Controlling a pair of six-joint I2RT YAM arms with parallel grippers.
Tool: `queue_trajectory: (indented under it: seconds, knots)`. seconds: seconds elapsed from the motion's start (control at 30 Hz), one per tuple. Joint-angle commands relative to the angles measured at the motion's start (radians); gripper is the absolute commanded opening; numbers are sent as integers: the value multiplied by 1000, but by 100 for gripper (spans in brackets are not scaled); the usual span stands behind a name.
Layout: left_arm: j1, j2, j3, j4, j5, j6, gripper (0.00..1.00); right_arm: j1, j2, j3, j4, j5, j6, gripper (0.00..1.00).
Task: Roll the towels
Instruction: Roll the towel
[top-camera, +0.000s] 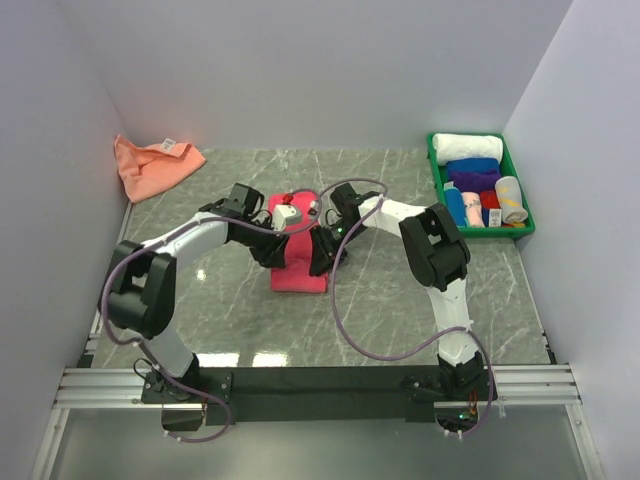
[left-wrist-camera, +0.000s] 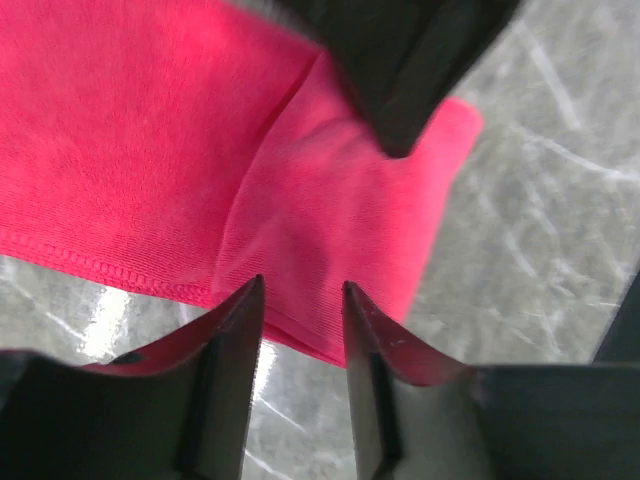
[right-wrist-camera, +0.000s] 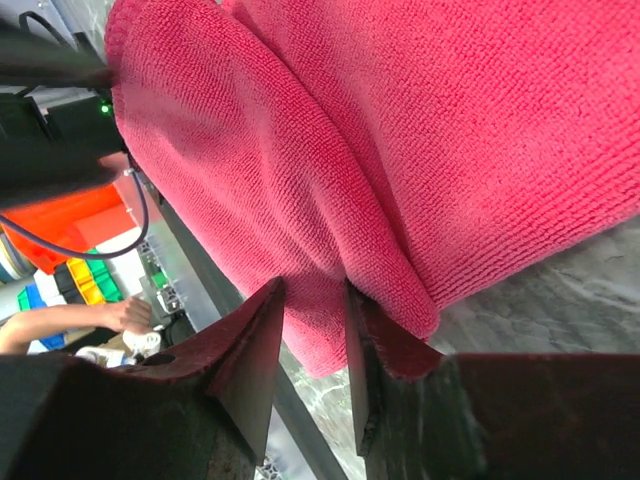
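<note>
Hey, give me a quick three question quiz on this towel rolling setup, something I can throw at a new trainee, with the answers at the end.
1. True or false: the green tray at the far right holds rolled towels.
2. Where does the orange towel lie? A: in the tray. B: crumpled at the far left corner of the table. C: on the floor.
3. Which towel has its cloth between the fingers of the right gripper?
Key: 1 true. 2 B. 3 the pink towel, in the middle of the table.
</note>
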Motion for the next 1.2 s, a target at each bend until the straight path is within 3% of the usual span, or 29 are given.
queue_trajectory:
  seconds: [0.0,0.1,0.2,0.23,0.33,0.47,0.6,0.77,0.97,1.03,1.13,1.17]
  knots:
    - [15,80,-6,19,-13,-8,39,18,25,4,12,71,-33,37]
    - [61,113,-24,-14,-27,41,31,18,31,-10,-3,79,-50,29]
    - [76,49,-61,-33,-51,99,30,18,22,-23,-5,97,-64,22]
    - [76,21,-64,-36,-57,112,31,20,19,-26,-3,102,-67,22]
    - [61,-105,-75,-47,-62,149,48,29,4,-33,-8,134,-75,20]
    - [-43,-276,-168,27,-151,193,57,40,-7,-40,-9,154,-113,19]
    - [-227,-369,-314,148,-307,224,60,43,-4,-43,-3,137,-95,18]
    - [-337,-325,-372,278,-401,265,62,44,-5,-36,-14,125,-93,18]
    - [-388,-240,-411,387,-496,291,65,43,13,-20,-38,126,-107,18]
    - [-396,-219,-414,401,-498,296,64,44,18,-17,-40,125,-108,18]
    - [-405,-177,-411,390,-502,298,52,43,15,-11,-49,109,-110,18]
    - [-411,-165,-406,377,-504,298,41,41,12,-8,-52,102,-105,18]
